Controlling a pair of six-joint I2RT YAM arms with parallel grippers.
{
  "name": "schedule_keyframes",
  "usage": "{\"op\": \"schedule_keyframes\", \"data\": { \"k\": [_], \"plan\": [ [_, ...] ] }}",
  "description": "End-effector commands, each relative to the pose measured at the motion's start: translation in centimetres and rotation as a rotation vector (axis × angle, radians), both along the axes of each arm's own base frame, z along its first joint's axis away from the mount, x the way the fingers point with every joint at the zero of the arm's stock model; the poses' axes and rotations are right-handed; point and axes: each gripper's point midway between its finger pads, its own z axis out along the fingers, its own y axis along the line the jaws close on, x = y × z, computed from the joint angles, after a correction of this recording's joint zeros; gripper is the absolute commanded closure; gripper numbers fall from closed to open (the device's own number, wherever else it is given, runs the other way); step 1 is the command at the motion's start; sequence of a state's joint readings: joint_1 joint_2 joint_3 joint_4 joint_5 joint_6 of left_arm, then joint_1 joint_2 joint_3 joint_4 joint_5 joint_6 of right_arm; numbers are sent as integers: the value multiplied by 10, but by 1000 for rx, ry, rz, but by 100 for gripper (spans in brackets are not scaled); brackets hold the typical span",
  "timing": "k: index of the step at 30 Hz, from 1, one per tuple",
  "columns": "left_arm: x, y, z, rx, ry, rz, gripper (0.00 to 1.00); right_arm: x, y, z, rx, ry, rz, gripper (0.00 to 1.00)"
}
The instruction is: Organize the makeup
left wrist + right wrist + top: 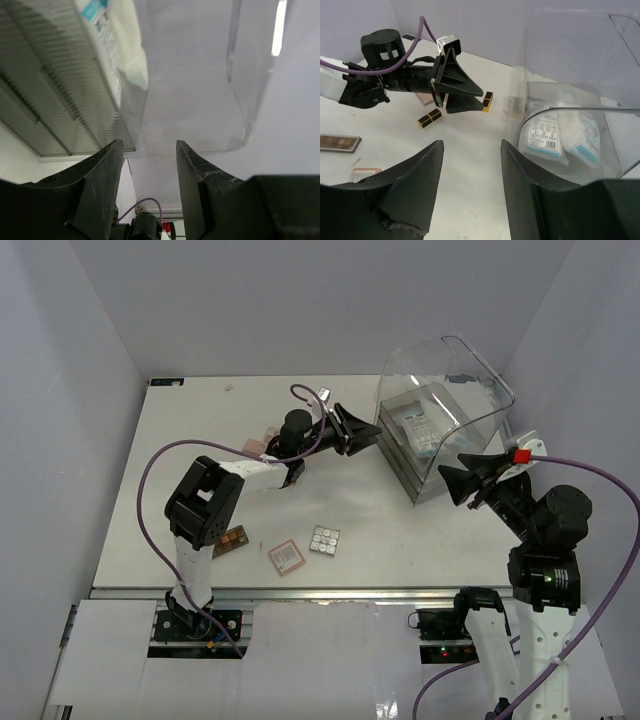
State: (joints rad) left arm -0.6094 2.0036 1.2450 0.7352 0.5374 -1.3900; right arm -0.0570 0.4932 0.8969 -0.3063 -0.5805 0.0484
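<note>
My left gripper (364, 431) is open and empty, its tips close to the left wall of the clear domed-lid box (445, 390). It also shows in the right wrist view (465, 94). A white-blue packet (421, 425) lies inside the box, also seen in the wrist views (547, 132) (111, 35). My right gripper (450, 485) is open and empty at the box's front right corner. A brown palette (231, 540), a pinkish square compact (286, 557) and a silvery grid palette (324, 540) lie near the front edge. A pink palette (262, 444) lies beside the left arm. Two small dark-gold pieces (429, 118) (487, 101) lie below the left gripper.
The box's ribbed wall (55, 95) fills the left of the left wrist view. The purple cable (150, 475) loops over the left side of the table (180, 420). White walls enclose the table on three sides.
</note>
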Motion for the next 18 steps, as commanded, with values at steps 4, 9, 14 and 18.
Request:
{"op": "schedule_keyframes", "data": {
  "k": [4,9,14,18],
  "plan": [
    [-11,32,-43,96,54,42,43,-6,6,-12,-93,-28,71,44],
    [-3,24,-54,110,29,9,44,-10,19,-23,-115,-16,176,35],
    [14,0,-56,86,-23,-43,46,-12,32,-45,-120,33,312,18],
    [31,-15,-66,75,-23,-55,46,-12,35,-48,-114,44,378,20]
  ]
}}
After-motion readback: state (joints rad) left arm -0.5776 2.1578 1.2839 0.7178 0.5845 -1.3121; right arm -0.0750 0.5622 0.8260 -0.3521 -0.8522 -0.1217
